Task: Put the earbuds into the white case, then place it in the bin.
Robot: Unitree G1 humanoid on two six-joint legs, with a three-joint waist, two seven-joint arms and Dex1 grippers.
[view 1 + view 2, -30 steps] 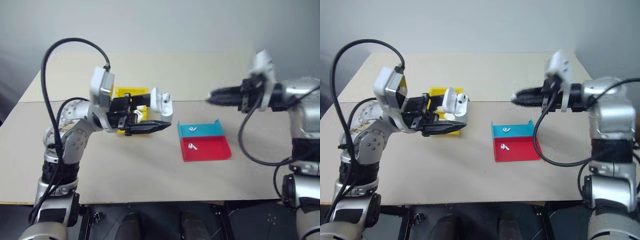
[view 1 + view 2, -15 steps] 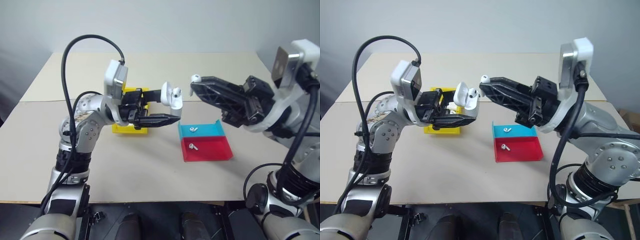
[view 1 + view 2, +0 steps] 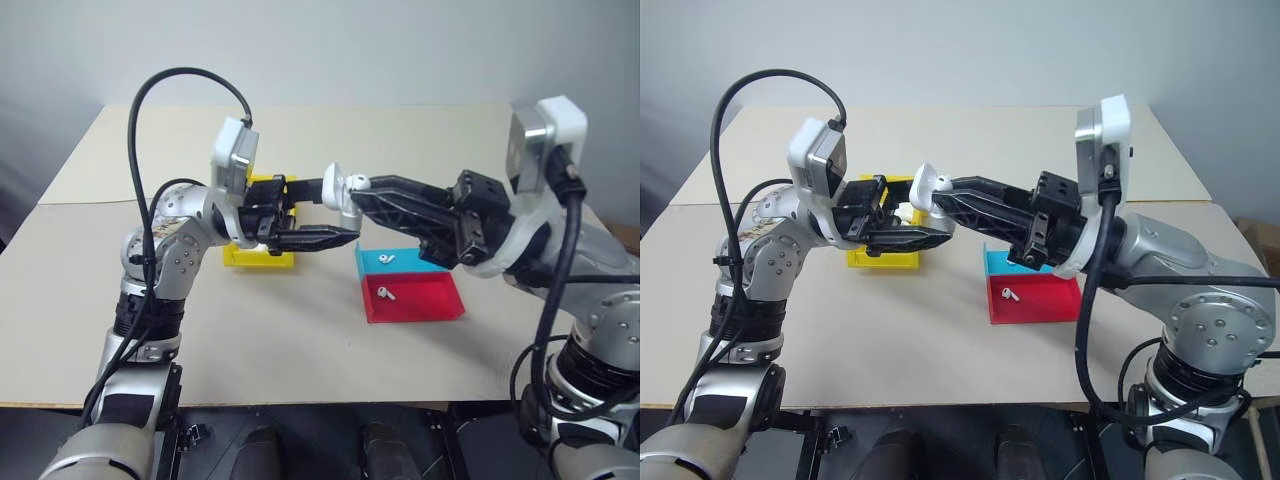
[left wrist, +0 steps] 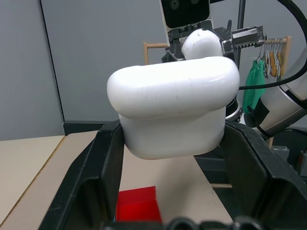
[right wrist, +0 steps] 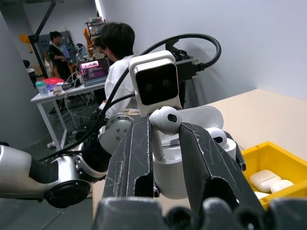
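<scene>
Fingers of the right gripper (image 5: 165,143) are closed on one of the earbuds (image 5: 163,123), pinching its stem so that the rounded head stands just above the two black fingertips. Just beyond them, the white case (image 5: 192,139) sits with its lid flipped open, and a second earbud (image 5: 217,136) already rests in one of its wells. In the head views the held earbud (image 3: 358,183) is right at the open top of the case, touching or nearly so; which, I cannot tell.

Fingers of the left gripper (image 3: 335,212) are clamped shut on the white case (image 3: 340,197), one on each side of it, holding it up off the worktop (image 3: 250,320). From the left wrist camera the case (image 4: 172,112) is seen from its rounded back, wedged between the two black fingers (image 4: 103,167), with the earbud's head poking up behind it.

Nearer on the worktop, below and to the right of the two grippers, lies a shallow red tray (image 3: 425,300) with one loose earbud (image 3: 385,293) in it. Touching its far edge is a shallow blue tray (image 3: 405,262) holding another earbud (image 3: 386,258).

Behind the left gripper stands the bin (image 3: 258,257), yellow and open-topped, with white cases (image 5: 268,181) lying inside it.

In the far background of the right wrist view, people sit at a desk (image 5: 62,93) with a laptop.
</scene>
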